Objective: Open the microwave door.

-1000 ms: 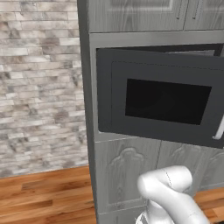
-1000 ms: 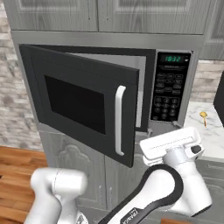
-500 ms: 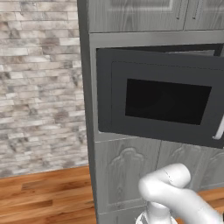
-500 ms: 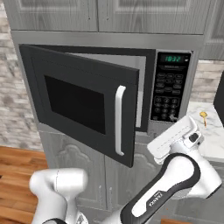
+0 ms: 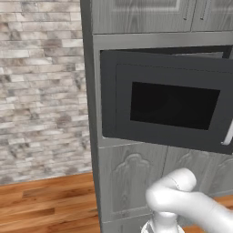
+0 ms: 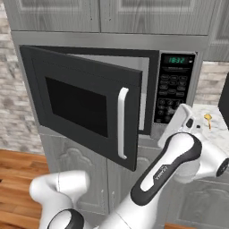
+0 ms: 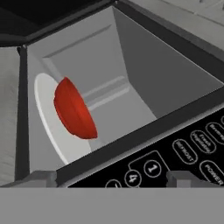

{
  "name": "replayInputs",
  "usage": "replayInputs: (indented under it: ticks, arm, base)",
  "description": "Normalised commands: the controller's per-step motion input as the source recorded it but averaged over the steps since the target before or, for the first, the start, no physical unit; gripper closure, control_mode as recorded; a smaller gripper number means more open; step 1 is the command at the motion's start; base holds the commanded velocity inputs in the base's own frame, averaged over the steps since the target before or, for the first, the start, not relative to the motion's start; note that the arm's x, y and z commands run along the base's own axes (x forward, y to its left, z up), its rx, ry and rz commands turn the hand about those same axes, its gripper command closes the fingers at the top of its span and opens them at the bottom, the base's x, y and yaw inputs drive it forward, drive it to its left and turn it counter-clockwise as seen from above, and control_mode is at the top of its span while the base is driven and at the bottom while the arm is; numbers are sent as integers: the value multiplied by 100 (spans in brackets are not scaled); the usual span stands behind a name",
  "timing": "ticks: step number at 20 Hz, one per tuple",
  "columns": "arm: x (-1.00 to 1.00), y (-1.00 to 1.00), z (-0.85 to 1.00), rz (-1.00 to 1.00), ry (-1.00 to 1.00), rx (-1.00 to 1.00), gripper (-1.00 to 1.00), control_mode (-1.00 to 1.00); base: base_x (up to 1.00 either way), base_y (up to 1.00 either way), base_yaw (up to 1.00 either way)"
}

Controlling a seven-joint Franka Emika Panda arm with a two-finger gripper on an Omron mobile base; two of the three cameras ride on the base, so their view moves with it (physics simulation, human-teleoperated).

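Microwave door cut off at right edge of left base view; white handle visible there as a short stub only. In right base view, cavity mostly screened by the swung-out door; keypad labels too small to read, lower right keys covered by the arm. In hand view, keypad clipped at bottom and right edges; red bowl fully in view inside cavity; turntable plate partly hidden by bowl.

A white turntable plate lies on the microwave's grey inner floor. A red bowl sits on that plate. At the right, a pale marble surface carries a small yellow object.
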Motion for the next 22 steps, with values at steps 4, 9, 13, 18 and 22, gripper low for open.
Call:
replayInputs:
  ticks: [4, 9, 13, 18, 22]
  arm:
    - [61, 1, 0, 1, 0, -16, -100, -100]
    - [16, 18, -3, 11, 0, -12, -100, -100]
    - [-1, 59, -8, 15, 0, -15, -100, -100]
    - [-37, 87, -7, 19, 0, -9, -100, -100]
    - [-77, 81, -3, 25, 0, 0, -100, -100]
  base:
    - [0, 0, 0]
    - [0, 0, 0]
    - [0, 0, 0]
    - [0, 0, 0]
    - [0, 0, 0]
